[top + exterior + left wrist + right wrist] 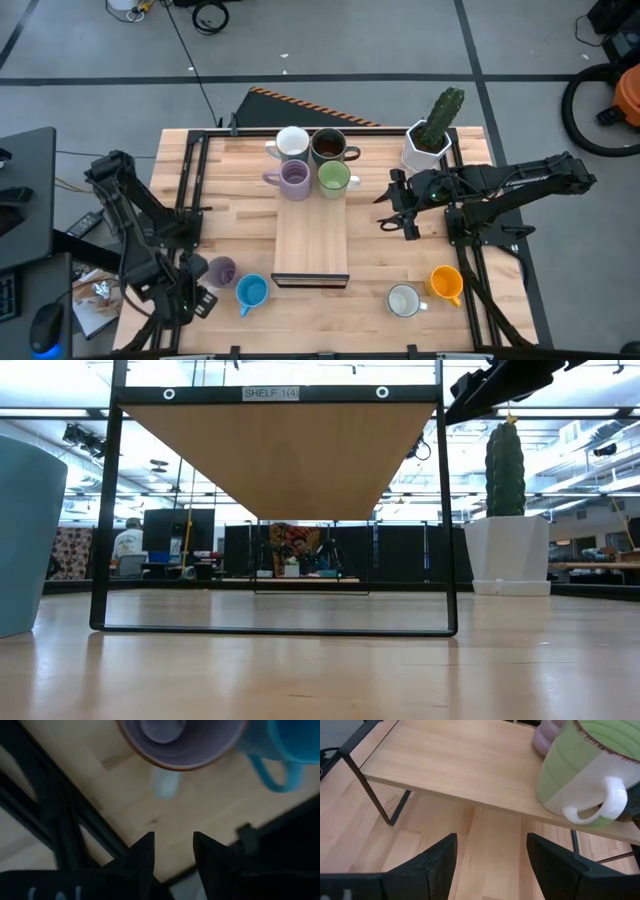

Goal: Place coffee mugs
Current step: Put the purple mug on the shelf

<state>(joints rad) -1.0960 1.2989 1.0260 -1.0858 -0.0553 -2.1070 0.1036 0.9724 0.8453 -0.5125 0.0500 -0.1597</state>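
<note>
Four mugs stand on the far end of a raised wooden shelf (312, 235): white (292, 142), dark brown (328, 146), lilac (294, 178) and light green (334, 178). On the table near the front stand a second lilac mug (220, 270), a blue one (251, 291), a second white one (404, 300) and an orange one (446, 283). My left gripper (203, 290) is open and empty at the near left, just short of the lilac mug (182, 740), with the blue mug (285, 745) beside that. My right gripper (385, 210) is open and empty, right of the shelf, facing the green mug (580, 775).
A white faceted pot with a cactus (430, 140) stands at the far right, close behind my right arm. The shelf rests on a black metal frame (448, 510) with open space beneath it. Black frame rails (190, 180) run along both table sides. The shelf's near half is bare wood.
</note>
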